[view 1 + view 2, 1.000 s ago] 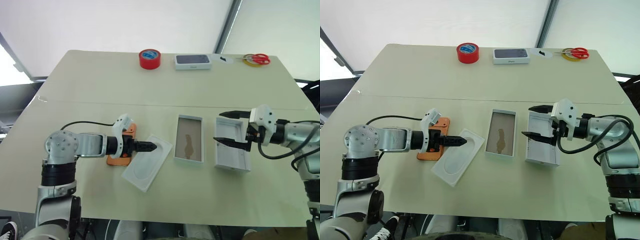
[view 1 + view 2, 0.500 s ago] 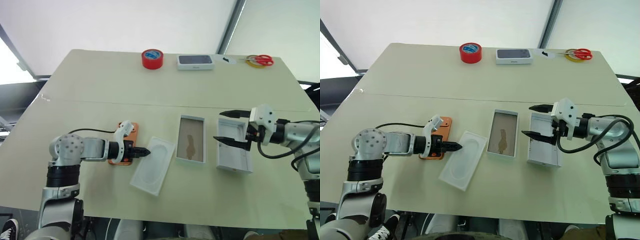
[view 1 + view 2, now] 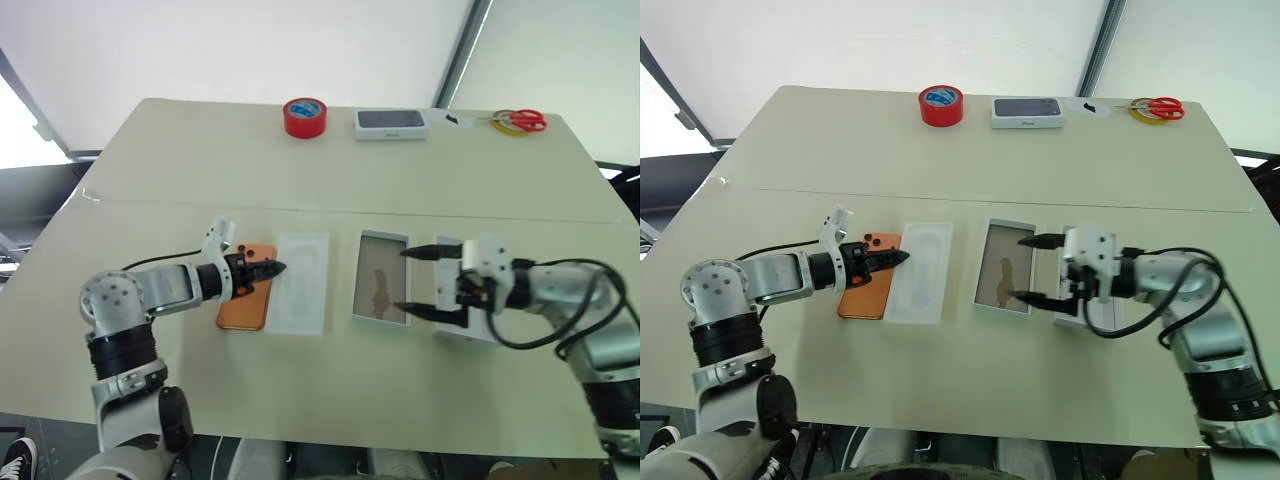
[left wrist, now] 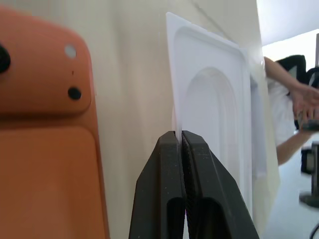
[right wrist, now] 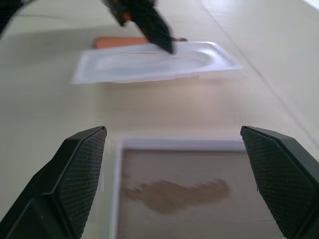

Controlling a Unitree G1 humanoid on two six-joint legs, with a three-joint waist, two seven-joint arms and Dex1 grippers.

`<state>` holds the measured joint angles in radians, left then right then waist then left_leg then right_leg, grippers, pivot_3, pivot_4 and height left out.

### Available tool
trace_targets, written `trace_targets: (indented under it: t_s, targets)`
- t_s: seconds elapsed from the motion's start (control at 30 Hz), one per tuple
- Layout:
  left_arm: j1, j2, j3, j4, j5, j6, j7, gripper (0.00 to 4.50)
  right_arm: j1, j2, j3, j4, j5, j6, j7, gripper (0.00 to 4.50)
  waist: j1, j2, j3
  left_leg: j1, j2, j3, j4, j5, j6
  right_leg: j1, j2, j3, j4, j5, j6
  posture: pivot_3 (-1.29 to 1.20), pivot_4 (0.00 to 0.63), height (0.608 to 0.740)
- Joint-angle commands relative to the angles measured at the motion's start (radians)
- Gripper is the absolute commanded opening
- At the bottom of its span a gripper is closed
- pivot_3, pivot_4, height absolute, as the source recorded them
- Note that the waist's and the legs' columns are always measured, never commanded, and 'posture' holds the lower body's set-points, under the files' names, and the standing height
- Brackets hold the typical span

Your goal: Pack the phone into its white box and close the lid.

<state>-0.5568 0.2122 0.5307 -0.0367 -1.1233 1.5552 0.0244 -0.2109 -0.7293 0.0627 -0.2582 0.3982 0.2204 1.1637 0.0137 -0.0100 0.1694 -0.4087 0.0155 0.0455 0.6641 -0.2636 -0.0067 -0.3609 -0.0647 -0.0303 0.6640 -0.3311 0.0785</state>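
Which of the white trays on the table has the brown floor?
The white box, the middle one between the moulded insert and the lid; the other two are white inside.

phone (image 3: 246, 300): lying flat on the table (image 3: 150, 170), leftmost in the near row
moulded insert (image 3: 300, 283): held by its edge in the left gripper, just right of the phone, alongside it
white box (image 3: 380, 292): sitting right of the insert, a gap between them
lid (image 3: 476, 330): lying just right of the white box
tape roll (image 3: 303, 117): standing at the far edge
second box (image 3: 391, 124): sitting right of the tape roll
scissors (image 3: 516, 121): lying furthest right along the far edge
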Motion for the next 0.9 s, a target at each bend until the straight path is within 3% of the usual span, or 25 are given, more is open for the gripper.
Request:
trace_targets:
  t_s: [0.03, 0.2, 0.27, 0.33, 0.53, 0.9]
  targets:
    - [-0.014, -0.03, 0.05, -0.061, -0.034, -0.034, 0.051, 0.03, 0.017, 0.003, 0.07, -0.026, -0.079, -0.015, -0.027, 4.5, -0.001, 0.0, 0.0, 0.0, 0.0, 0.0, 0.0, 0.0, 0.0, 0.0, 0.0, 0.0, 0.0, 0.0, 0.0, 0.0, 0.15, 0.74]
    - [0.022, -0.041, 0.028, -0.146, -0.036, -0.073, 0.05, 0.03, 0.023, -0.018, 0.14, 0.06, -0.203, -0.099, -0.027, 4.5, -0.001, -0.002, 0.001, 0.0, 0.0, 0.0, 0.0, 0.0, -0.001, 0.0, 0.0, 0.0, 0.0, 0.0, 0.0, 0.0, 0.15, 0.74]
    - [0.031, -0.04, 0.017, -0.164, -0.042, -0.077, 0.048, 0.0, 0.012, -0.019, 0.149, 0.093, -0.226, -0.119, -0.024, 4.0, -0.001, -0.002, 0.001, 0.0, 0.0, 0.0, 0.0, 0.0, -0.001, 0.0, 0.0, 0.0, 0.0, 0.0, 0.0, 0.0, 0.15, 0.74]
    - [0.042, -0.025, -0.014, -0.183, -0.02, -0.091, 0.037, 0.0, -0.004, -0.013, 0.159, 0.115, -0.246, -0.141, -0.024, 3.21, -0.001, -0.002, 0.001, 0.0, 0.0, 0.0, 0.0, 0.0, -0.001, 0.0, 0.0, 0.0, 0.0, 0.0, 0.0, 0.0, 0.15, 0.74]
    - [0.04, -0.015, -0.045, -0.157, -0.011, -0.108, 0.046, 0.0, -0.051, 0.031, 0.179, 0.126, -0.252, -0.135, -0.029, 0.11, -0.002, -0.002, 0.001, 0.0, 0.0, 0.0, 0.0, 0.001, -0.001, 0.0, 0.001, 0.0, 0.0, 0.0, 0.0, 0.0, 0.15, 0.74]
    - [-0.084, -0.04, -0.068, -0.054, -0.004, -0.159, 0.048, 0.0, -0.096, 0.101, 0.236, 0.181, -0.307, -0.174, -0.057, 0.05, -0.003, -0.003, 0.001, 0.0, -0.001, 0.0, 0.0, 0.001, -0.001, 0.0, 0.001, 0.0, 0.0, 0.0, 0.0, 0.0, 0.15, 0.74]
